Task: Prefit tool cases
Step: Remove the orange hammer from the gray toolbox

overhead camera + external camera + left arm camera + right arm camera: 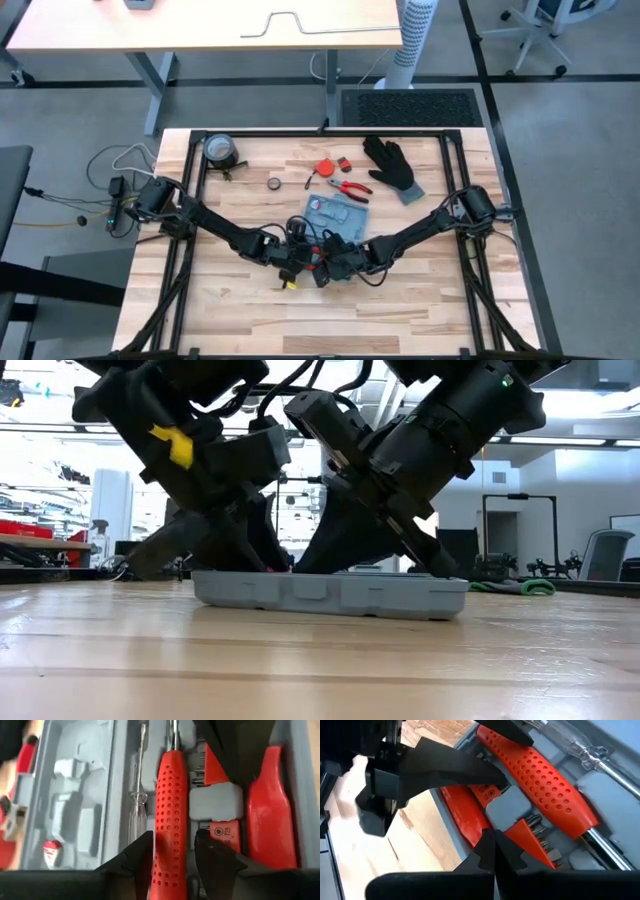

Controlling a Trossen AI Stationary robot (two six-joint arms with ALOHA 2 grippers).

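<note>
Seating tools in the tool case (338, 214), lying open mid-table: the left gripper (172, 857) straddles the red dotted screwdriver handle (171, 795), fingers parted around it, while the right gripper (494, 851), pinched shut, presses by the bit holder (532, 837). Next likely calls for pushing each piece flush.

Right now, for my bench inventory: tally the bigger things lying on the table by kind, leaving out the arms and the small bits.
Tool case: 1
Black glove: 1
Tape roll: 2
Red-handled pliers: 1
Red tape measure: 1
Total: 6
</note>
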